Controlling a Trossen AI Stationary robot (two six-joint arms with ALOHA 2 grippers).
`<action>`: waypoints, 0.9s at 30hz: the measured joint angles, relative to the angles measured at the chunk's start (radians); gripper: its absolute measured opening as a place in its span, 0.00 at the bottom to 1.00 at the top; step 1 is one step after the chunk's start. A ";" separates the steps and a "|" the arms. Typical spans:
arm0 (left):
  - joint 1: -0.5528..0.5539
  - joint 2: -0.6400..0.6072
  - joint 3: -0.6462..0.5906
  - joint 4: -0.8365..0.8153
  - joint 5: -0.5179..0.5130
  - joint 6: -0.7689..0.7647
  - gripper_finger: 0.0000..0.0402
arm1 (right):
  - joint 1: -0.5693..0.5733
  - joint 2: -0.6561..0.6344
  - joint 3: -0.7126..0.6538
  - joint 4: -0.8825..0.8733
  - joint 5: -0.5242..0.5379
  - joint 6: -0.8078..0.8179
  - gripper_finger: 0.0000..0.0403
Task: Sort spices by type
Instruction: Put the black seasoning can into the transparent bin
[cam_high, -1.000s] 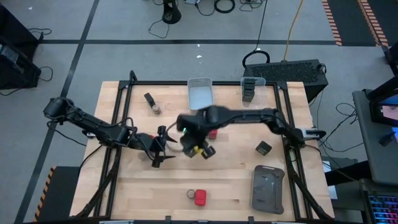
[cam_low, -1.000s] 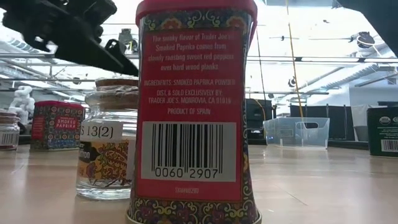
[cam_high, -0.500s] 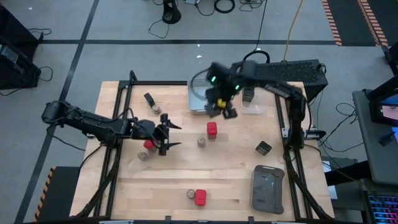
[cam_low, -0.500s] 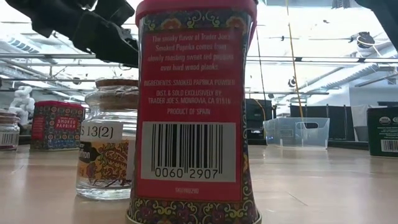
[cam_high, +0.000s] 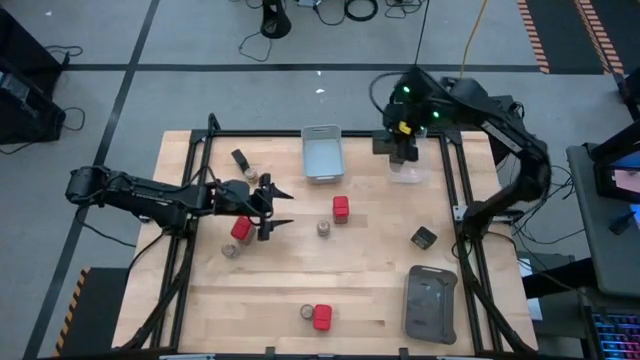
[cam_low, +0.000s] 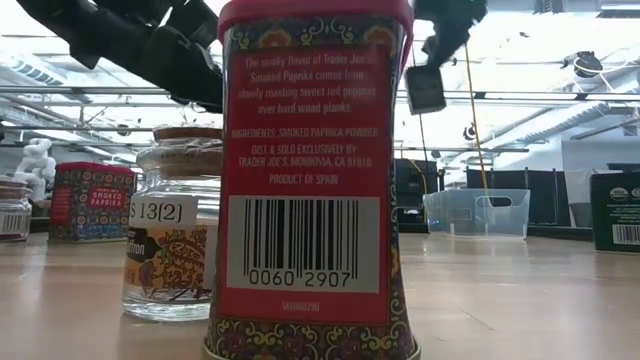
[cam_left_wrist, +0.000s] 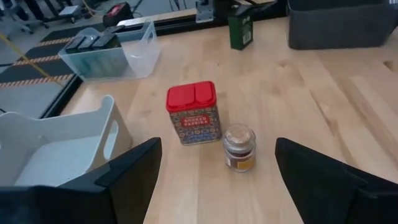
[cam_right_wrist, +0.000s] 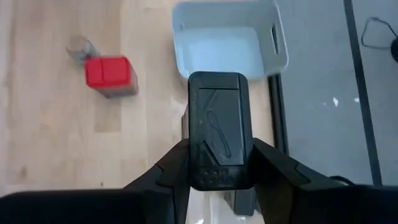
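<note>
**Spice sort: black tin carried to the clear bin**

Right claw (cam_high: 403, 140): clenched on a black spice tin (cam_right_wrist: 219, 140), now hanging above the clear bin (cam_high: 407, 172) at the far right of the bench (cam_high: 380, 290). A second ago it was at mid-bench; it has since swung past the grey bin (cam_high: 321, 153) to this spot. The clear bin already holds dark tins, so the likely next step is a release there.

Left claw (cam_high: 272, 207): fingers spread wide, grasping nothing, left of centre. It has moved slightly toward the far side and faces a red-capped paprika tin (cam_left_wrist: 193, 112) and a small cork-topped jar (cam_left_wrist: 239, 146) standing just beside each other.

Left on the bench:
- red tin (cam_high: 240, 229) just under the left claw, with a jar (cam_high: 230, 250) near it
- red tin (cam_high: 322, 317) and jar (cam_high: 306, 313) touching at the near edge
- black tin (cam_high: 424, 237) at right
- dark container with a jar (cam_high: 245, 165) at far left
- dark grey tray (cam_high: 430, 303) at near right, holding no spices

The sort is early on: most containers are unsorted.
</note>
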 joint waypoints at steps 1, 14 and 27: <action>-0.001 0.000 0.000 -0.009 0.001 0.000 0.79 | -0.013 -0.037 -0.070 0.040 0.001 -0.001 0.31; -0.003 0.001 -0.017 0.006 0.030 -0.046 0.79 | -0.127 -0.303 -0.606 0.348 0.035 -0.100 0.31; -0.003 0.001 -0.018 0.005 0.030 -0.051 0.79 | -0.202 -0.308 -0.763 0.514 0.056 -0.184 0.31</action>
